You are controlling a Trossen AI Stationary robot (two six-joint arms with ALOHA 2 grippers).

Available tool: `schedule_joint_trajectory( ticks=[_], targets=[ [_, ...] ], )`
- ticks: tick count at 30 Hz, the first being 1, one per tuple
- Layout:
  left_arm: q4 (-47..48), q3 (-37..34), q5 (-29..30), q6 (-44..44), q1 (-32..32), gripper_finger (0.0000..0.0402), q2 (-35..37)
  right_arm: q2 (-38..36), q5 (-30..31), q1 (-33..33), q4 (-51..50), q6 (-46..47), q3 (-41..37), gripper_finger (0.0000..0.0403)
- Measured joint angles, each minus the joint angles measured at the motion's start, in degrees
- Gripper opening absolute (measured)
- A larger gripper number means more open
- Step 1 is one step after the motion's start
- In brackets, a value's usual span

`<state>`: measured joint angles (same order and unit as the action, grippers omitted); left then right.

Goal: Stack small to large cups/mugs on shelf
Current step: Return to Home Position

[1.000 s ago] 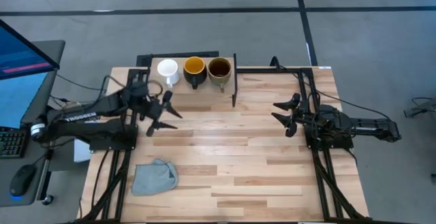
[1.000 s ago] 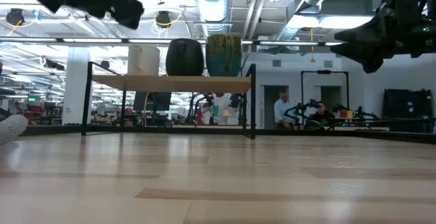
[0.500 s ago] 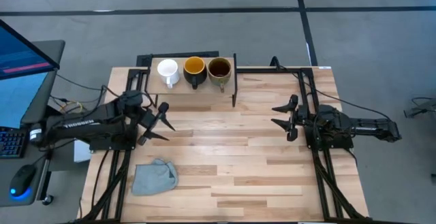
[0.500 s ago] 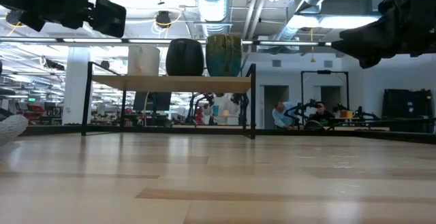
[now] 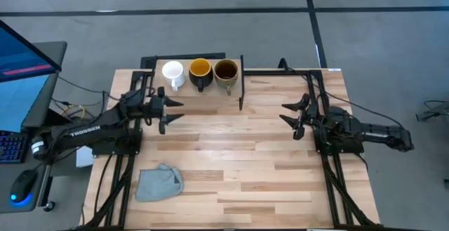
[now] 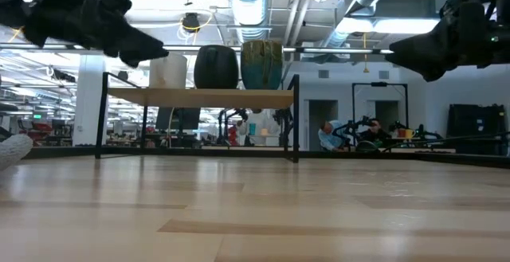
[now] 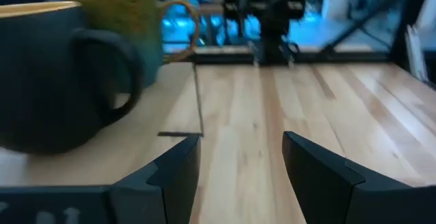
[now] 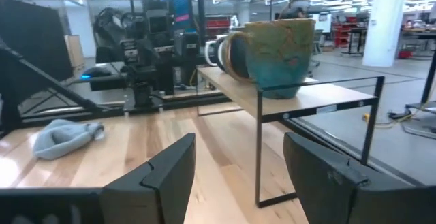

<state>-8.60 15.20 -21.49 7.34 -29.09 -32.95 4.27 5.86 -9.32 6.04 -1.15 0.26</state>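
Three mugs stand in a row, bases down, on the small wood shelf at the table's far edge: a small white mug, a dark mug with orange inside and an olive mug with brown inside. In the low view the row reads white, dark, olive. My left gripper is open and empty in the air, near-left of the shelf, the dark mug at the left of its view. My right gripper is open and empty to the shelf's right.
A grey-blue cloth lies crumpled near the table's near-left part. The shelf's black legs stand on the tabletop. Bare planks lie between the two arms. A monitor and keyboard stand off the table's left.
My left gripper first drew back toward the table's near-left, then swung toward the far edge and the shelf, turning its fingers to point right, across the table. The mugs have stayed in place.
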Motion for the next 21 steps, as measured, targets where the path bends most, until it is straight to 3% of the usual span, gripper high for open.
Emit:
schedule_joint_trajectory(
  ticks=[3, 8, 21],
  targets=[
    [-7.9, -5.77, 2.09, -2.59, -0.25, 0.0199, 2.19, 0.0, 0.03, -0.78, -0.13, 0.03, 0.02, 0.0244],
    [-9.11, -11.02, 0.28, -5.84, -0.21, 0.0199, 8.48, 0.0, 0.05, -1.87, -1.15, 0.48, 0.02, 0.0244],
    [1.68, -14.55, 12.23, -10.09, -0.14, 0.0199, 21.12, 0.0, 2.23, -3.26, -1.36, 3.48, 0.02, 0.0244]
  ],
)
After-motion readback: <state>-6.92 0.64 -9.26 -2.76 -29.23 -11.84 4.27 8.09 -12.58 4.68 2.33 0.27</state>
